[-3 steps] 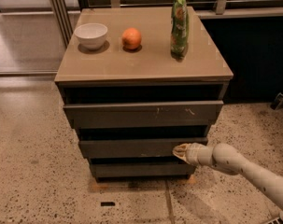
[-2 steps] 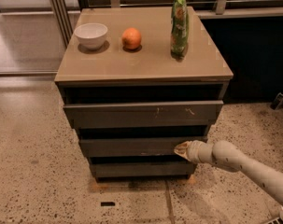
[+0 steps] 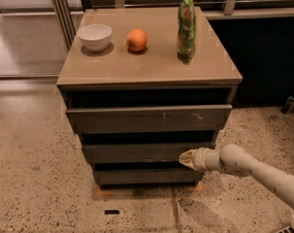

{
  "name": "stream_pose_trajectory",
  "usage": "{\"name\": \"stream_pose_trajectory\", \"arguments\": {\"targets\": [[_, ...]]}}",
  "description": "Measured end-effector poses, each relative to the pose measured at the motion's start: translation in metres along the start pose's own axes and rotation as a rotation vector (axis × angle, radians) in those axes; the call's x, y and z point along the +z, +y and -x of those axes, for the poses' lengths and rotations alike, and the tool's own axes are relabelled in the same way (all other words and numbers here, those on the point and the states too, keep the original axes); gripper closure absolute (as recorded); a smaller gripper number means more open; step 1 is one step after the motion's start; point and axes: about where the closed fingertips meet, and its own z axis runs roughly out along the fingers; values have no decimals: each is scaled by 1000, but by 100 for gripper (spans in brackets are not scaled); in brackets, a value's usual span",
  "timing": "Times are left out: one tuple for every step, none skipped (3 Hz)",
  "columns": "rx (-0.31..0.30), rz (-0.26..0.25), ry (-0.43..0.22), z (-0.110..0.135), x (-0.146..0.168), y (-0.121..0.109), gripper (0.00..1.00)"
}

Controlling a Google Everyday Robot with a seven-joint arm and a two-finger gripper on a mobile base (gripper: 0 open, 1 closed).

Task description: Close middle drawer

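Observation:
The middle drawer (image 3: 132, 153) is the plain grey-brown front in the middle of the cabinet (image 3: 146, 72). It stands out a little from the cabinet, with a dark gap above it. Above it is the top drawer (image 3: 146, 118), with pale scratch marks, pulled out further. Below is the narrower, darker bottom front (image 3: 146, 176). My gripper (image 3: 184, 158) comes in from the lower right on a pale arm. It is shut, and its tip rests against the right part of the middle drawer's front.
On the cabinet top stand a white bowl (image 3: 94, 36), an orange (image 3: 136, 40) and a green bag (image 3: 186, 24). Speckled floor (image 3: 40, 188) lies in front and to the left. A dark wall and railing are behind on the right.
Almost nothing differs. My gripper stays at the right part of the middle drawer's front, and the drawer has not visibly moved.

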Motion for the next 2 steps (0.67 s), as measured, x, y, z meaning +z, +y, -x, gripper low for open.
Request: {"name": "stream_pose_trajectory", "arguments": {"targets": [[22, 156, 12, 11, -17, 42, 100], [56, 291, 36, 21, -41, 79, 100]]}}
